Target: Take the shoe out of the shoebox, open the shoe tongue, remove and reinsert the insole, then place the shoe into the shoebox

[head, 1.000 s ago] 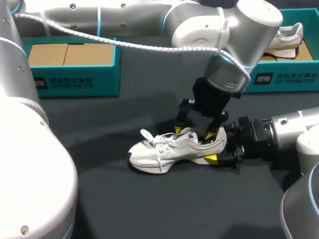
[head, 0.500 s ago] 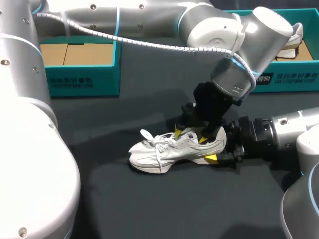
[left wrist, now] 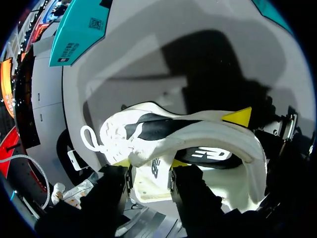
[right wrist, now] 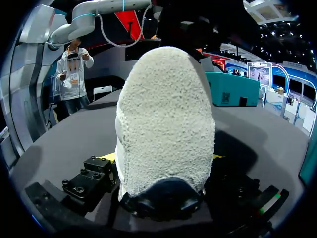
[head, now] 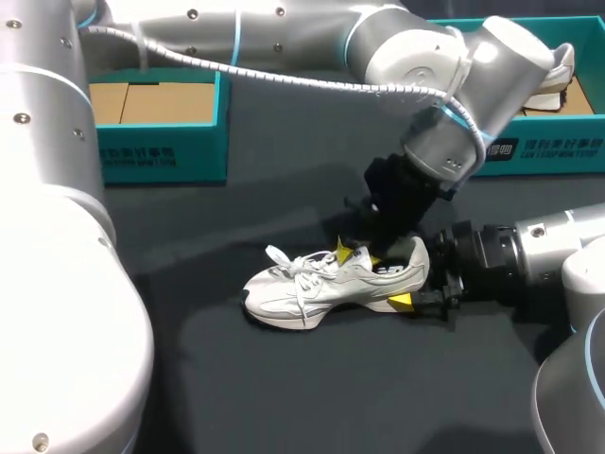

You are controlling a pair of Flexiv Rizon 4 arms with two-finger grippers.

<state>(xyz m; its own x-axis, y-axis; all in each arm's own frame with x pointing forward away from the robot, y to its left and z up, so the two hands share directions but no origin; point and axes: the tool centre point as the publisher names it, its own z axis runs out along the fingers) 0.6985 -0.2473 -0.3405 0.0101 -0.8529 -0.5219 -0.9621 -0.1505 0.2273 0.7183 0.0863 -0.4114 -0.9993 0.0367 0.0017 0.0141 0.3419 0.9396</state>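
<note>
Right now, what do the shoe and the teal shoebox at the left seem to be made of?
Shoe: white matte upper, probably mesh and synthetic leather; its heel looks fuzzy and nubbly. Teal shoebox: likely cardboard, with brown matte flaps inside and a smooth printed outer wall.

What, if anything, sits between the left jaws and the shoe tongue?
Nothing visible. The left gripper is at the shoe, its jaws closed on the tongue from both sides. The right gripper grips the heel.

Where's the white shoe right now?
Head view: the white shoe lies on the dark table near the middle, heel gripped by the right claw, left claw pinching its tongue.
</note>
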